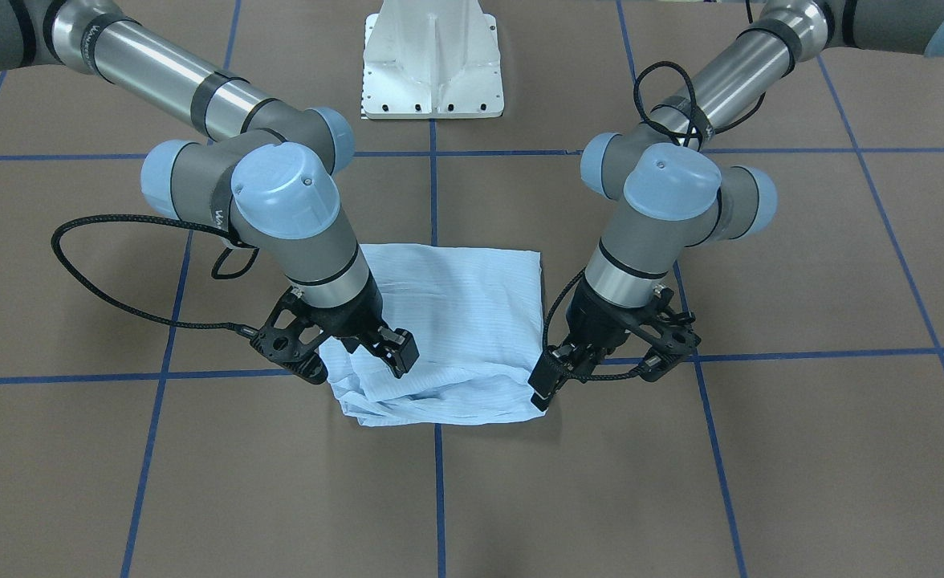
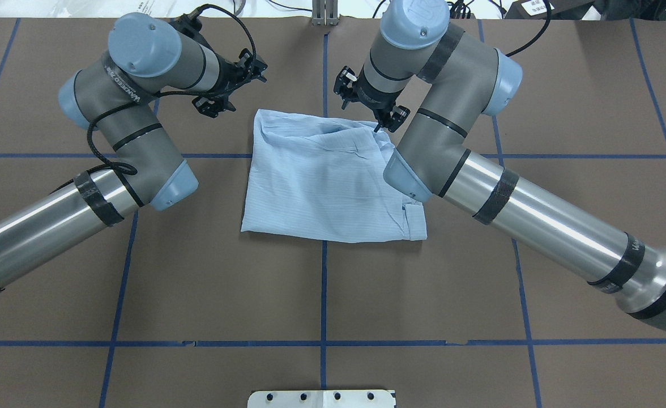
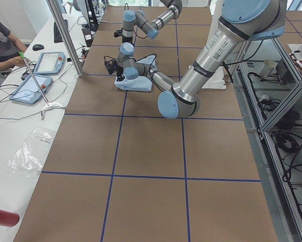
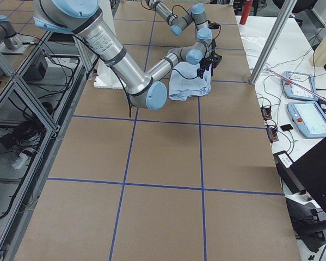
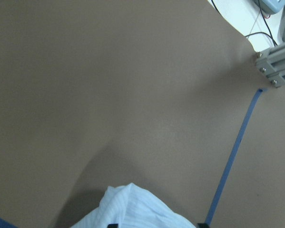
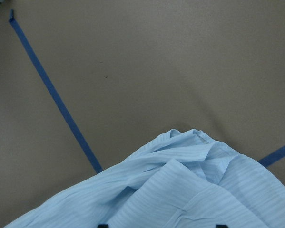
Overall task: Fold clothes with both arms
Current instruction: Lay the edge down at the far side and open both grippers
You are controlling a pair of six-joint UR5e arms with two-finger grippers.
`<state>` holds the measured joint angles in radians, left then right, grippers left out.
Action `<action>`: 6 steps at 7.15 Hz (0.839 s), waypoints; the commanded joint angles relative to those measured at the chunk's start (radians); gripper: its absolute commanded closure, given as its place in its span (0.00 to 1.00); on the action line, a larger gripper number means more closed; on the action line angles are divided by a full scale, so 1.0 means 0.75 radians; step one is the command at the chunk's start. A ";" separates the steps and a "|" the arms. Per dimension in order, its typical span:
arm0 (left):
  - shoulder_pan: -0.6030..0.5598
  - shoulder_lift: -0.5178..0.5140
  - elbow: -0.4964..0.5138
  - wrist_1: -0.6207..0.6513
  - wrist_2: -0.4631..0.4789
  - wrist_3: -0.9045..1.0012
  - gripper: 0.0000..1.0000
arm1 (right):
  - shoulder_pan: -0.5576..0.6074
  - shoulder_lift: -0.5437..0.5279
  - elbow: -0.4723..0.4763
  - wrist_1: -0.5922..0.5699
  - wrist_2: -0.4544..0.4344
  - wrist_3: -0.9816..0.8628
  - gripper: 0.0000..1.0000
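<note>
**Shirt** (image 1: 464, 321): we are logging it mid-bench (image 1: 761, 482), lying across a blue tape line (image 1: 437, 482). It is folded to a rough square, with the edge away from the robot rumpled and bunched.

**Right claw** (image 1: 360, 365): released. It is straddling the bunched edge, and cloth is showing between its jaws in the wrist view.

**Left claw** (image 1: 596, 381): released. One jaw is standing at the shirt's corner and the other over bare bench.

**Hazards we are flagging:**
- The left claw is sitting so far off the corner that it is risking a pinch on one layer, or on nothing.
- The right claw is risking a grab through uneven layers in the rumple.
- Unequal holds would be skewing the fold or dragging it open.
- The cable (image 1: 551, 321) looping beside the left claw is threatening to snag the thin cloth.
</note>
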<state>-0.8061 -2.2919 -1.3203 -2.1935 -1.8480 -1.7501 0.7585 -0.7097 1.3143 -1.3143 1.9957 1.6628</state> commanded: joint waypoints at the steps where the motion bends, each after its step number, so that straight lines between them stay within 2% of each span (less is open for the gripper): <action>1: -0.052 0.100 -0.055 0.002 -0.133 0.138 0.00 | -0.001 -0.003 0.027 -0.004 -0.006 -0.108 0.00; 2: -0.097 0.206 -0.185 0.008 -0.150 0.244 0.00 | -0.003 -0.013 0.069 -0.015 -0.002 -0.129 0.00; 3: -0.154 0.312 -0.314 0.042 -0.221 0.438 0.00 | 0.023 -0.068 0.125 -0.053 -0.002 -0.305 0.00; 4: -0.215 0.410 -0.427 0.101 -0.284 0.638 0.00 | 0.064 -0.151 0.241 -0.201 -0.004 -0.536 0.00; 5: -0.258 0.533 -0.535 0.134 -0.287 0.790 0.00 | 0.127 -0.251 0.388 -0.353 0.000 -0.777 0.00; 6: -0.323 0.605 -0.619 0.246 -0.295 1.032 0.00 | 0.225 -0.353 0.502 -0.443 0.016 -1.030 0.00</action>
<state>-0.9962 -1.9175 -1.7005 -2.0834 -2.0570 -1.1659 0.8537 -0.8854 1.5806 -1.5467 1.9979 1.1129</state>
